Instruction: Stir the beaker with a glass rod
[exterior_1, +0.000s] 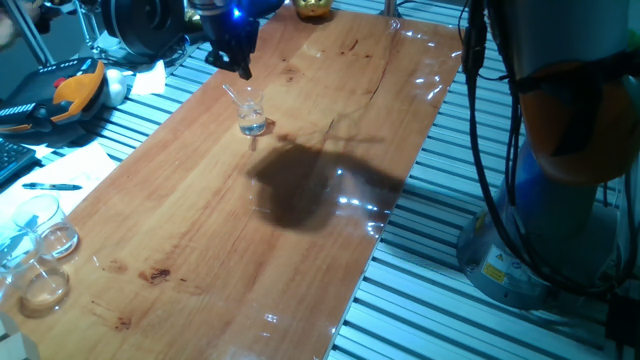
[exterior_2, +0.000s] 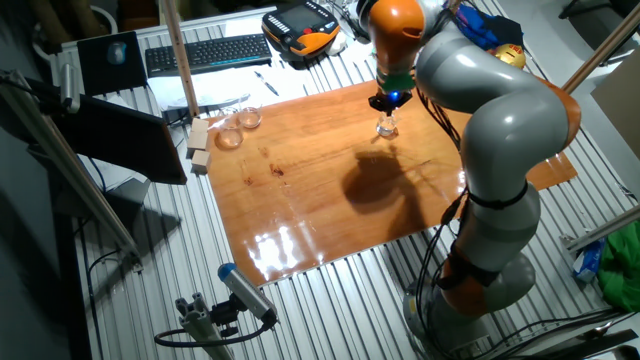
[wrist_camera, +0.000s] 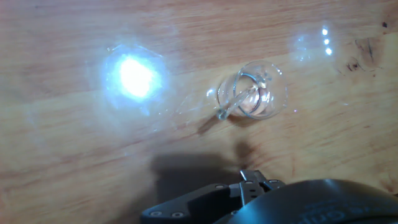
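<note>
The gripper (exterior_1: 243, 68) hangs above the small clear glass beaker (exterior_1: 252, 118); it does not grip the thin transparent glass rod (exterior_1: 236, 96) leaning inside. Stir in small, gentle circles.

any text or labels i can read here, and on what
None can be read.
Yellow sticker on the robot base: print too small.
Keyboard: key legends too blurred.
Beaker and glass rod: no markings show.
</note>
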